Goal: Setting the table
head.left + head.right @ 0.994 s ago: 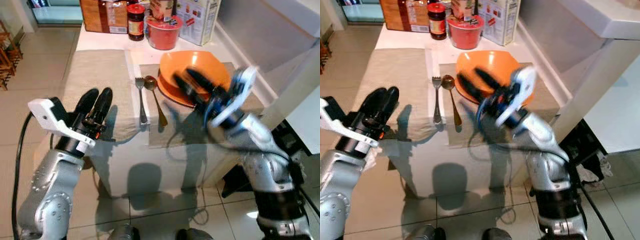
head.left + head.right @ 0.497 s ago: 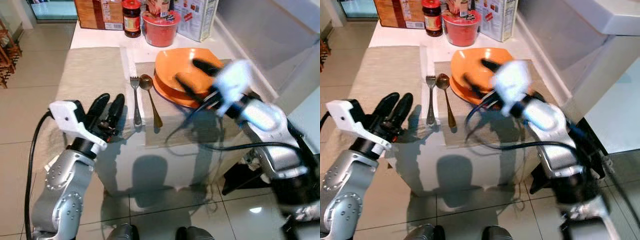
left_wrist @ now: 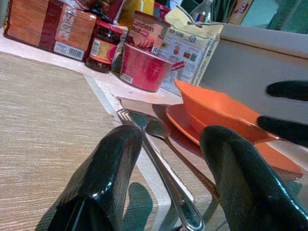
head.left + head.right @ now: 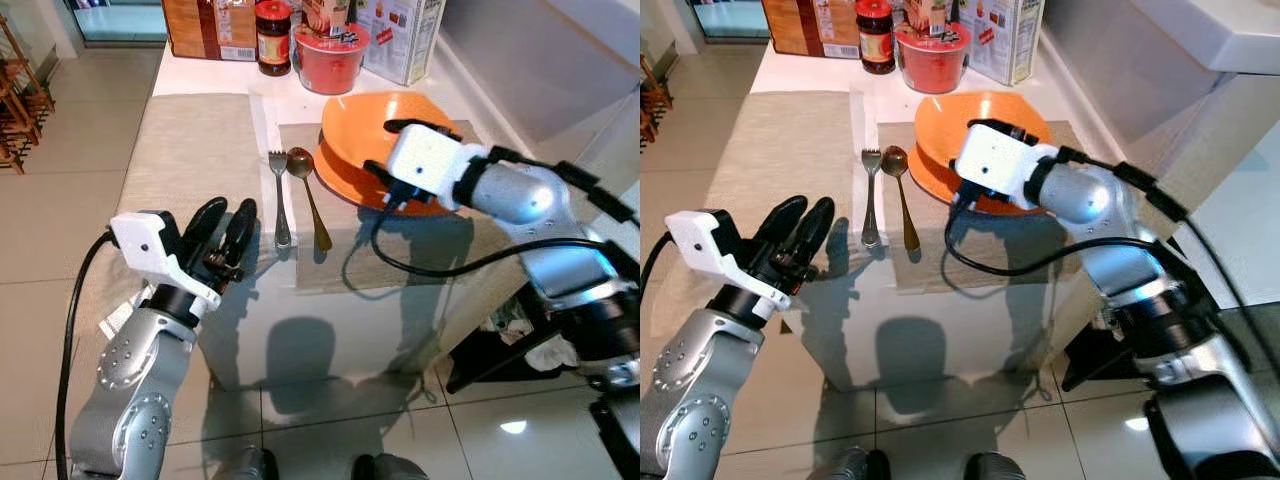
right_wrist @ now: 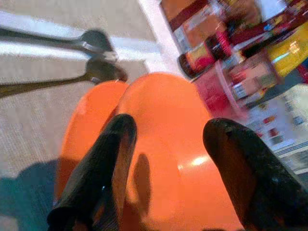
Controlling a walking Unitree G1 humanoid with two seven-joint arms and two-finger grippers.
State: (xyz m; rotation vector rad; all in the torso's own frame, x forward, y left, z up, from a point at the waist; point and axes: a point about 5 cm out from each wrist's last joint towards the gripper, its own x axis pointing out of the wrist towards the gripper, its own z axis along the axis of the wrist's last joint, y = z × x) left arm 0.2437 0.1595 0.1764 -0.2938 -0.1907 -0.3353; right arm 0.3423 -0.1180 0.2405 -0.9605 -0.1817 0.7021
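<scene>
On the right placemat (image 4: pixel 345 250), an orange bowl (image 4: pixel 385 135) sits on an orange plate (image 4: pixel 345 180), toward the mat's far right part. Right gripper (image 5: pixel 166 159) is over the bowl, fingers spread, one finger (image 5: pixel 108 163) on each side of the bowl's near rim area; cannot tell if they touch it. From the head cameras its white wrist housing (image 4: pixel 425 165) covers the bowl's near right edge.

Just left of the plate: fork (image 4: pixel 281 195) and spoon (image 4: pixel 310 200), side by side, close but apart. Both long axes run near-far. Fork tines and spoon bowl point far, toward the groceries; handles point near, toward the robot. Spoon handle angles slightly right at its near end. Fork lies on the white strip between the two mats, spoon on the right mat's left edge.

Left gripper (image 4: pixel 230 225) hovers at the table's near edge, over the left placemat (image 4: pixel 195 140), fingers parted, holding nothing. The fork's handle runs slantwise between its fingers in the wrist view.

Far end of table: red tub (image 4: pixel 328 60), dark jar (image 4: pixel 272 38), brown box (image 4: pixel 210 28), white carton (image 4: pixel 405 35).
</scene>
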